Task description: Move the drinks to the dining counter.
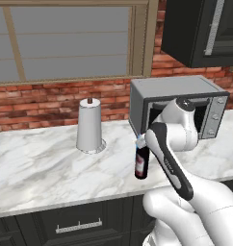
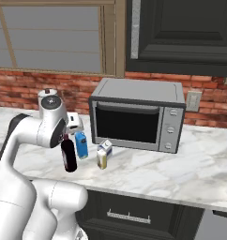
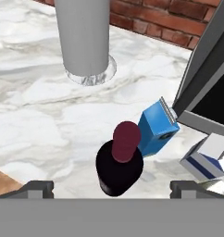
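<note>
Directly below the pincer (image 3: pixel 111 187), between its spread, empty jaws: wine bottle (image 3: pixel 119 164) with red cap, upright on the marble counter (image 1: pixel 36 163), not yet grasped. Just beyond and touching or nearly so: blue carton (image 3: pixel 155 129). Off to one side, close by: small pale-yellow carton (image 2: pixel 103 153) with white top, in front of the toaster oven (image 2: pixel 139 115). Farther ahead, well apart: paper towel roll (image 3: pixel 84 37).

Risks, as judged: descending off-centre could tip the tall bottle into the blue carton and topple both; closing too high on the narrow neck could let it swing or slip.

All drinks closed, contents unseen. Oven interior dark, cannot tell what is inside.
</note>
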Controlling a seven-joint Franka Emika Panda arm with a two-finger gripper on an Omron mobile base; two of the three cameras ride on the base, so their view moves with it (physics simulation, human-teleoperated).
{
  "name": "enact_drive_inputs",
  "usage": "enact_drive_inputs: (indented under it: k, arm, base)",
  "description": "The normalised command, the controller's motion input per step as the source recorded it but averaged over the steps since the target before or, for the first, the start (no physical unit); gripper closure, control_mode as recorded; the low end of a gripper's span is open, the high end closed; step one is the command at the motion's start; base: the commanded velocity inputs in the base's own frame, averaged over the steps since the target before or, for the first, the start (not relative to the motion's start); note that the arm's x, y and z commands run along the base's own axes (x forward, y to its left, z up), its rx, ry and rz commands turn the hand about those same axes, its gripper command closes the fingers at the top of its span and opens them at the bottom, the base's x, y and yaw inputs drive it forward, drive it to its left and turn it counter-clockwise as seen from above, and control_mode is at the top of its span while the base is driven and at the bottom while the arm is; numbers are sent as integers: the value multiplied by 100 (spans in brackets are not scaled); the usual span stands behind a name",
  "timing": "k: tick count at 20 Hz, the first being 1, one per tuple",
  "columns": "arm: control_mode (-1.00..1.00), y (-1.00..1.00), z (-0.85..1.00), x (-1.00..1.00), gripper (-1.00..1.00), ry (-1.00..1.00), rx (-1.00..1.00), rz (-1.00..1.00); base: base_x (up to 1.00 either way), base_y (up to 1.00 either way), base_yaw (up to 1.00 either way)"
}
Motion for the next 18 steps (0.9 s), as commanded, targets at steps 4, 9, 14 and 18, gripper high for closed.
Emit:
enact_drive_inputs:
  k: [4,9,14,18]
  arm:
    - [-100,1,-19,14,-100,0,0,0]
    - [-100,2,-20,16,-100,0,0,0]
    - [-100,3,-19,19,-100,0,0,0]
    - [-100,7,-18,22,-100,0,0,0]
  base:
    - [0,0,0]
    - [0,0,0]
    - [0,0,0]
    - [0,0,0]
